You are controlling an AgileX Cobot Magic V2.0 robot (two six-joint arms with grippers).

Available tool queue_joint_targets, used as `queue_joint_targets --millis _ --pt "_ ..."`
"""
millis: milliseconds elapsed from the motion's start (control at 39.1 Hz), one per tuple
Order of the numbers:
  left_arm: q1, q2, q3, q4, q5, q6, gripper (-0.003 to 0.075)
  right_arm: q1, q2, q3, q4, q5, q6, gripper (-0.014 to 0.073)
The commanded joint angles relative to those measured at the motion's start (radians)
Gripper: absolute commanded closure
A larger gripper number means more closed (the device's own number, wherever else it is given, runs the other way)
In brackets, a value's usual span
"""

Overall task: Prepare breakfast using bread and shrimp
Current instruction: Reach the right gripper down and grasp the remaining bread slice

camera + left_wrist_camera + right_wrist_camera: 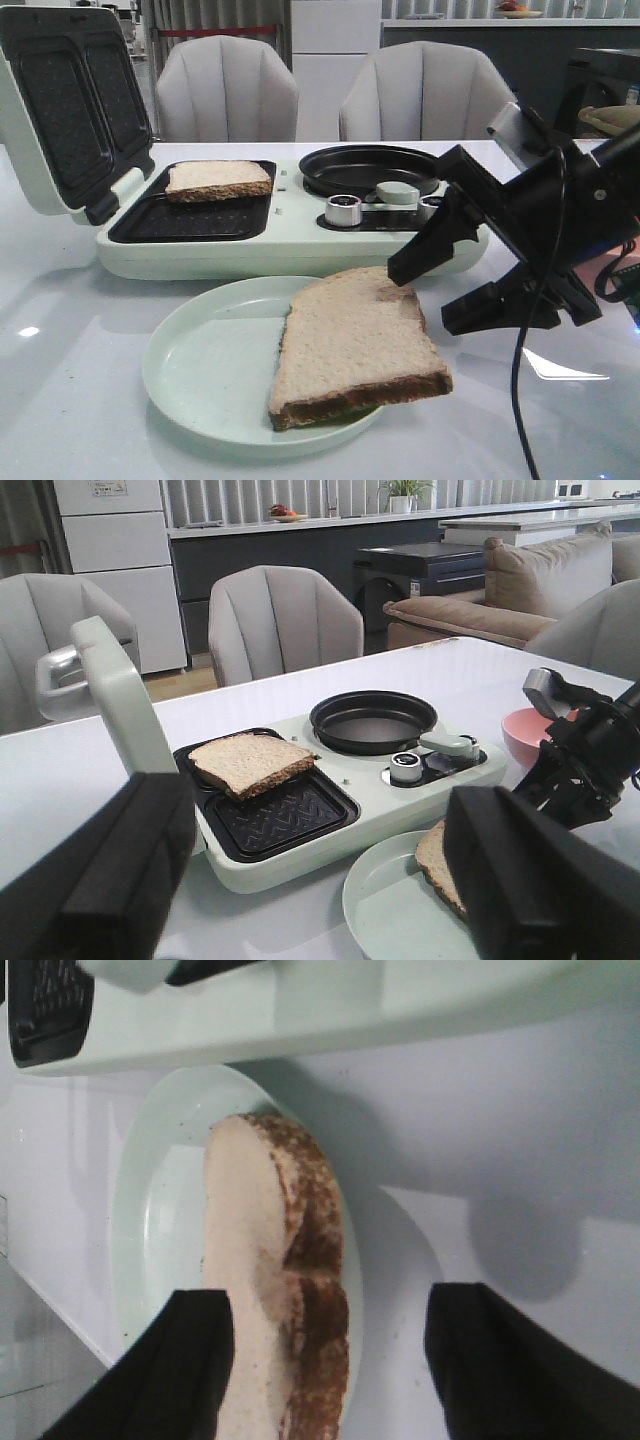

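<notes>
On the white tabletop [70,400], toward its far left, stands a pale green breakfast maker [290,240] with its lid [60,100] swung up on the left side, the two dark ridged plates on the underside facing right. The open grill tray [190,215] below holds one slice of bread [218,180], lying flat in the far half of the tray; the near half is bare. To the right of the tray, on the same appliance, sits a round black pan [365,168], and in front of it two silver knobs [343,210] and a pale green handle [397,192].

Nearer the front edge of the tabletop, about the middle, is a round pale green plate [200,370]. The second slice of bread [355,345] lies on the plate's right side, its near right corner overhanging the rim, with a dark crust along the front and right edges.

The left claw [320,880] shows only in its own wrist view, where its two black fingers [110,870] stand wide apart with nothing between them, hanging over the near left part of the tabletop.

The right claw [455,290] hangs at the right, just beside the plate's right rim, its black fingers [430,250] spread apart and empty. In the right wrist view one finger sits over the crust end of the plate slice and the other over bare tabletop; whether it touches the bread cannot be told. A pink bowl [530,735] rests behind the right arm, toward the far right edge.
</notes>
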Motion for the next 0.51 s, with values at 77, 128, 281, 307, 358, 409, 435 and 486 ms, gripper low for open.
queue_joint_targets --millis 77,128,281,307,358,409,435,486 --pt "0.001 0.012 -0.025 -0.018 -0.083 -0.012 0.0157 0.001 -0.014 -0.037 0.065 0.074 -0.035 0.0075" --pt "0.001 0.012 -0.025 -0.018 -0.083 -0.012 0.0157 0.01 -0.009 -0.043 0.065 0.075 -0.035 0.0075" --pt "0.001 0.012 -0.025 -0.018 -0.083 -0.012 0.0157 0.058 0.011 -0.068 0.065 0.069 -0.035 0.0075" --pt "0.001 0.012 -0.025 -0.018 -0.083 -0.012 0.0157 0.064 0.015 -0.072 0.065 0.066 -0.035 0.0075" --pt "0.001 0.012 -0.025 -0.018 -0.083 -0.012 0.0157 0.08 0.024 -0.08 0.065 0.05 -0.035 0.0079" --pt "0.001 0.012 -0.025 -0.018 -0.083 -0.012 0.0157 0.088 0.026 -0.084 0.065 0.026 -0.035 0.0097" --pt "0.001 0.012 -0.025 -0.018 -0.083 -0.012 0.0157 0.089 0.026 -0.084 0.065 0.015 -0.035 0.0109" --pt "0.001 0.012 -0.025 -0.018 -0.083 -0.012 0.0157 0.089 0.026 -0.084 0.065 0.003 -0.035 0.0144"
